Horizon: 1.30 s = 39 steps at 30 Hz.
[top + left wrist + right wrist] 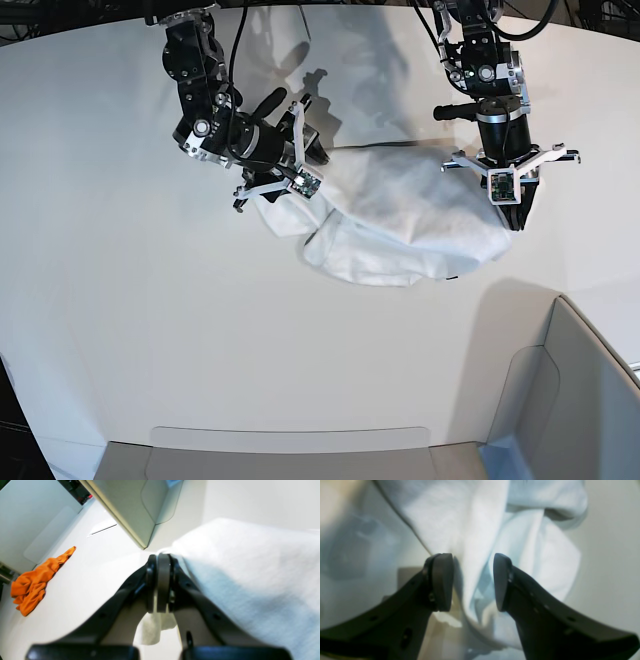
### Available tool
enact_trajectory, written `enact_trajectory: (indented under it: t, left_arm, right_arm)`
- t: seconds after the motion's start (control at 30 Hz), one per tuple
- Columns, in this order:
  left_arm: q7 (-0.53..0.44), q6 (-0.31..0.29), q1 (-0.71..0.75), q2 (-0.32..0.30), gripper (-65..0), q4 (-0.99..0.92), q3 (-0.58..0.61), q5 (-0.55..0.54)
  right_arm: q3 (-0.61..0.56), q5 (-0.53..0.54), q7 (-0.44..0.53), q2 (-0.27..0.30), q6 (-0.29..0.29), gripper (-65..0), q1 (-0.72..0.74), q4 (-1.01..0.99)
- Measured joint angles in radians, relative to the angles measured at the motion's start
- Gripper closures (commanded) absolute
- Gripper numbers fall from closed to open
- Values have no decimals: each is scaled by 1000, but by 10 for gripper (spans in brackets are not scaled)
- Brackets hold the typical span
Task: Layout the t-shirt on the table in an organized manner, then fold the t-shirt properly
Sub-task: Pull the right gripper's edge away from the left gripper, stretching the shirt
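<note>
The t-shirt [400, 225] is being left bunched mid-tabletop [150, 330], soft and floppy, so it's probably best gripped at seams or corners. One edge is being pinched by the left gripper [163, 585], jaws clamped tight. Right gripper [472, 582] jaws are being held apart around a fold.

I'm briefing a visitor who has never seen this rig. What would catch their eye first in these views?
First, the white t-shirt, bunched mid-table and held between two black arms. The left gripper is shut on its edge, while the right gripper stands open around a fold. Next, the crumpled orange cloth lying apart on the table, seen only in the left wrist view.
</note>
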Motion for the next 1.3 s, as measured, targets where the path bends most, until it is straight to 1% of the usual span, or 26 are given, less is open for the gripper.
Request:
enact_trajectory:
  t: [0.1,0.17,0.23,0.33,0.37,0.47,0.57,0.67,0.83,0.9,0.93,1.03,1.07,1.13,1.17,1.23,1.3]
  left_arm:
    - [0,0,0,0,0,0,0,0]
    - [0,0,0,0,0,0,0,0]
    - [0,0,0,0,0,0,0,0]
    - [0,0,0,0,0,0,0,0]
    - [0,0,0,0,0,0,0,0]
    - [0,0,3,0,0,0,0,0]
    - [-1,0,11,0,0,0,0,-1]
    - [-2,-1,28,0,0,0,0,0]
    - [-7,0,56,0,0,0,4,0]
    - [-6,-2,78,0,0,-1,5,-1]
    - [-4,-3,88,0,0,-1,5,-1]
    - [-5,-4,115,0,0,-1,5,0]
    - [-6,-3,123,0,0,-1,5,0]
    - [-12,-2,140,0,0,-1,5,-1]
    - [-11,-3,148,0,0,-1,5,-1]
    - [-11,-4,159,0,0,-1,5,-1]
    - [-12,-1,162,0,0,-1,5,0]
  right_arm:
    - [-2,1,0,0,0,-266,6,-35]
    - [-6,3,2,0,0,-244,10,-45]
    - [-7,1,0,0,0,-178,18,-45]
    - [-9,1,0,0,0,-23,30,-46]
    - [-9,2,-1,0,0,0,39,-49]
    - [-2,0,-12,-1,0,0,80,-52]
    - [2,0,-85,0,0,0,134,-45]
    - [50,3,-108,-5,0,0,194,-15]
    - [63,4,-113,-3,0,0,301,27]
    - [61,10,-113,-3,-10,0,343,50]
    - [60,12,-116,-3,-22,0,363,65]
    - [60,9,-116,-3,-109,0,438,139]
    - [60,12,-120,-5,-130,0,459,168]
    - [67,21,-123,-26,-199,0,502,235]
    - [78,40,-117,-35,-219,0,522,262]
    - [100,82,-108,-50,-243,0,560,298]
    - [105,117,-113,-49,-246,0,598,290]
